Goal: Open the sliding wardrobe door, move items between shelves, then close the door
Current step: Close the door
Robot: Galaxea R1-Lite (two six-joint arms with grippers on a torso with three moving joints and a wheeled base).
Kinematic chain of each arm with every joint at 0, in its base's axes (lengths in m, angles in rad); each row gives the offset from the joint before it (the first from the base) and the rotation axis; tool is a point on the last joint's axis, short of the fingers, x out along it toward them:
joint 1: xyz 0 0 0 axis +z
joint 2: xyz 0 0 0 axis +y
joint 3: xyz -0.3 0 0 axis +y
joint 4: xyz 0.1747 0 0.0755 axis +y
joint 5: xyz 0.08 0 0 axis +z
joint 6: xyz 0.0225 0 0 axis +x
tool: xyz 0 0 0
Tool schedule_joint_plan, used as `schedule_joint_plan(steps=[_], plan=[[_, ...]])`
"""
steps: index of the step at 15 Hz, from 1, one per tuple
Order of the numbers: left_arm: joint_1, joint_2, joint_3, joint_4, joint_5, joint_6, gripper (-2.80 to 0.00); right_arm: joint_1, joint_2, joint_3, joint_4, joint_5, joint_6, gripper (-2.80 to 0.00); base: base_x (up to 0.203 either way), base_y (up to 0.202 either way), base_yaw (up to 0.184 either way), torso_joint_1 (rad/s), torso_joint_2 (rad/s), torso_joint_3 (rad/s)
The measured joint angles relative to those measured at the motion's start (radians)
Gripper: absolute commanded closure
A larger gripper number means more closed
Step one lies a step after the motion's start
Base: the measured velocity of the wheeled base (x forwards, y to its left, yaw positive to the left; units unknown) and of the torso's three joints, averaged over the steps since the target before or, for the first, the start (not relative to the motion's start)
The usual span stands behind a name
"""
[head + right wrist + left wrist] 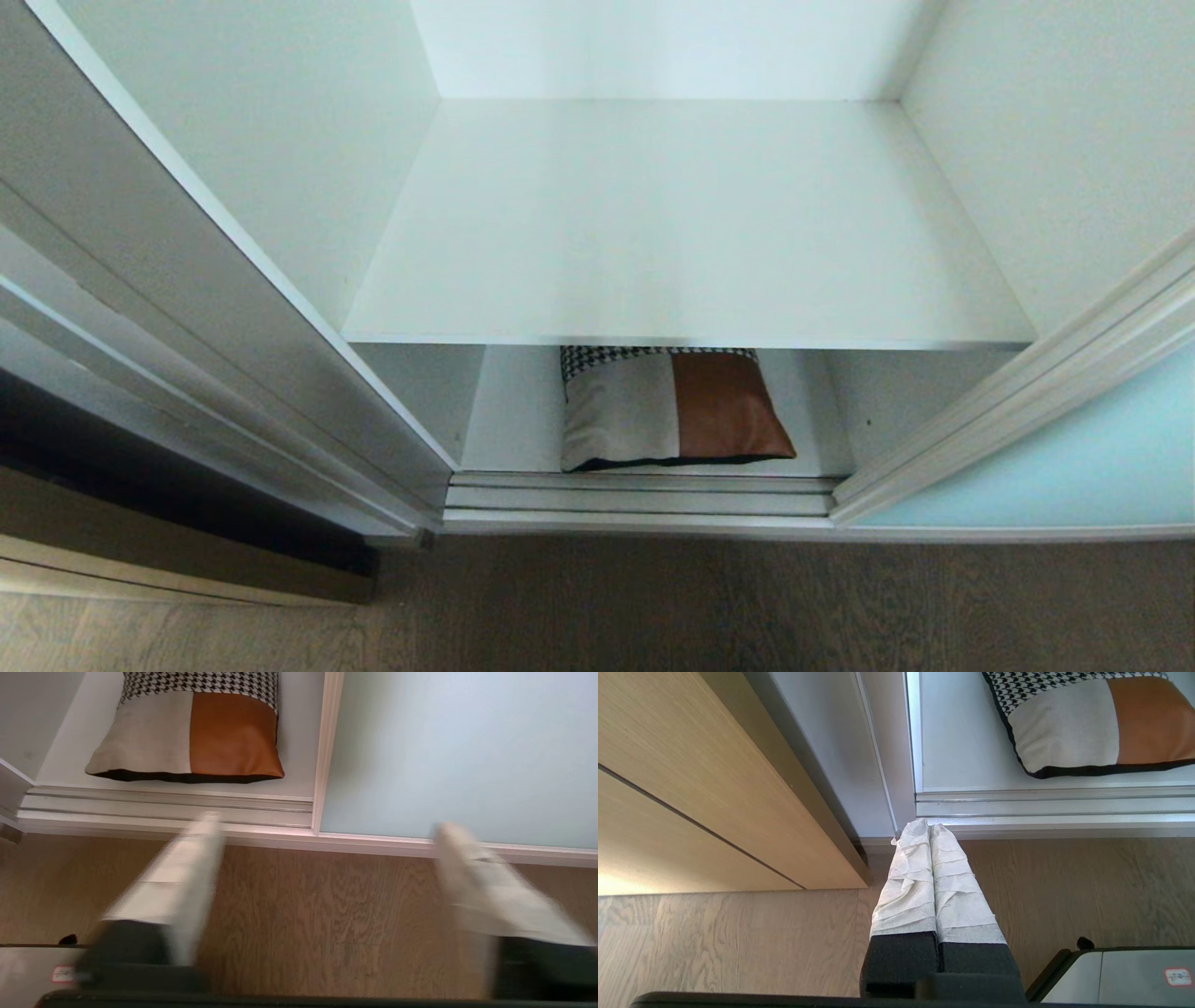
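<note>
Door open, cushion waiting on the bottom shelf

The right gripper [322, 826] hangs low over the floor [299, 914] with its jaws wide apart and nothing between them, near the door [458, 751], which is slid aside to the right so the opening is free; it looks readied for a grab. The left gripper [928, 828] is parked with its paper-wrapped fingers [906, 886] pressed together, empty, just short of the door track [1055, 807]. The cushion [667, 406] lies flat at the front of the bottom shelf [518, 411], partly under the bare upper shelf [672, 233], probably where it should go.
</note>
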Motion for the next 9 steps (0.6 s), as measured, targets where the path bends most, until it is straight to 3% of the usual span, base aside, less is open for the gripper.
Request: schedule_joint_plan(steps=[9], plan=[[0.0,0.0,0.0,0.0,0.0,0.0,0.0,0.0,0.0,0.0,-0.002,-0.003,0.014,0.0,0.0,0.0,0.0,0.0,0.0,0.0]])
